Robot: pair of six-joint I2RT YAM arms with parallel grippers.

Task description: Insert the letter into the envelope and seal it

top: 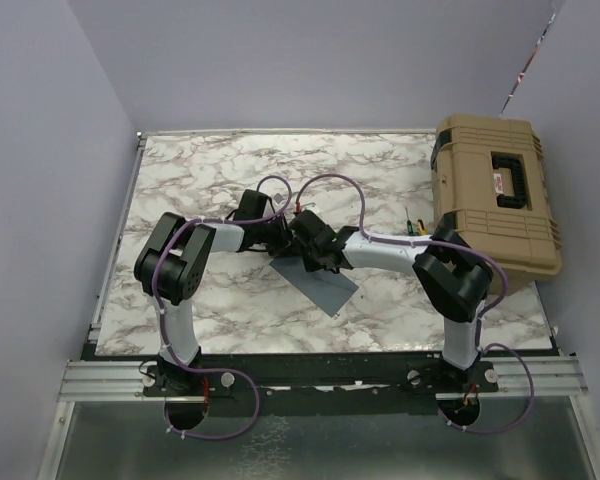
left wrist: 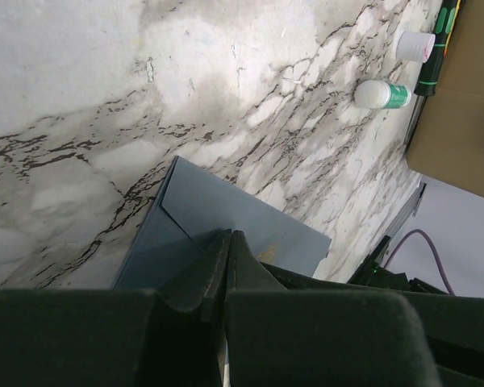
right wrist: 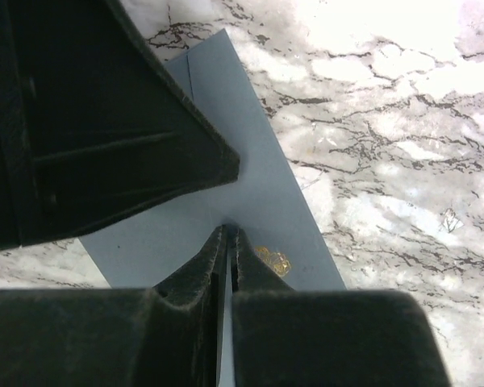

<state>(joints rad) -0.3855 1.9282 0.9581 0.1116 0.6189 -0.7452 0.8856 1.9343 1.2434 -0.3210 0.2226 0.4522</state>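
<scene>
Where it meets veined marble (left wrist: 64,81), the envelope (left wrist: 226,210) is smooth slate-blue paper.

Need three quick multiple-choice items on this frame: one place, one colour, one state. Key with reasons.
1. Where does the tan case sit on the table?
A. right edge
B. centre
C. left edge

2. The envelope is:
A. red
B. blue-grey
C. white

3. The left gripper is:
A. wide open
B. shut
C. out of view

Key: 1A, it stands at the right side in the top view. 2B, every view shows slate blue paper. 3B, its fingers meet with no gap over the envelope.
</scene>
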